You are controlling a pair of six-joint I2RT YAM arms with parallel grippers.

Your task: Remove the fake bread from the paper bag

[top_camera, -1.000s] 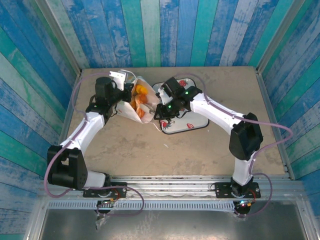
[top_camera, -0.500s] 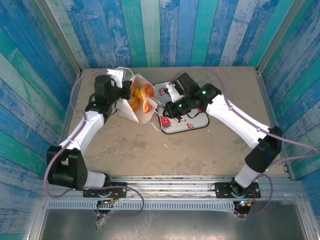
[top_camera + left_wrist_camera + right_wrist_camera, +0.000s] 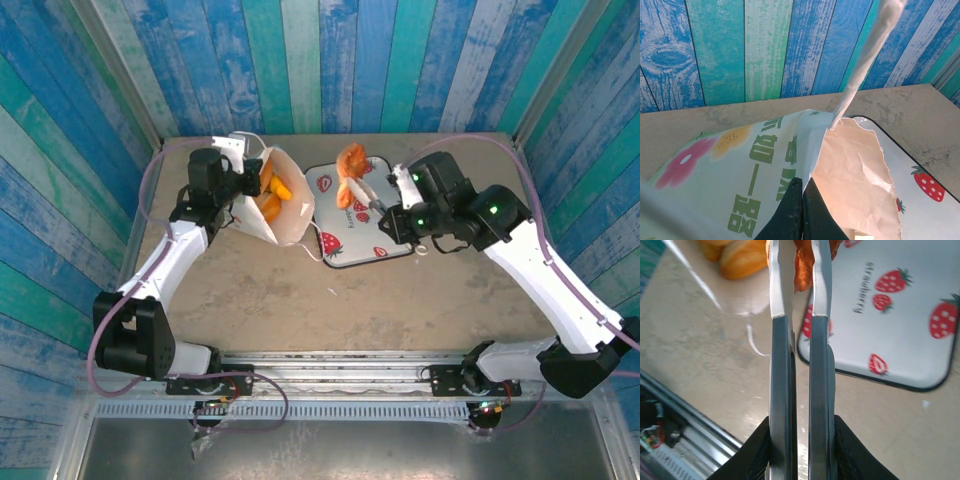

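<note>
The tan table (image 3: pixel 250 300) carries a white paper bag (image 3: pixel 290 215) lying tilted on its far left part, mouth open towards the right. Just beside it, at its right, lies a white strawberry-print tray (image 3: pixel 385 235). The left gripper (image 3: pixel 801 210) is pressed together on the bag's rim, pinching the paper. The right gripper (image 3: pixel 801 432) is clamped round a pair of metal tongs (image 3: pixel 780 390), squeezing their two arms nearly together. The tong tips pinch one orange-brown pastry (image 3: pixel 350 160), out of the bag and held over the tray's far edge. More fake bread (image 3: pixel 270 195), golden-orange, sits inside the bag's mouth.
</note>
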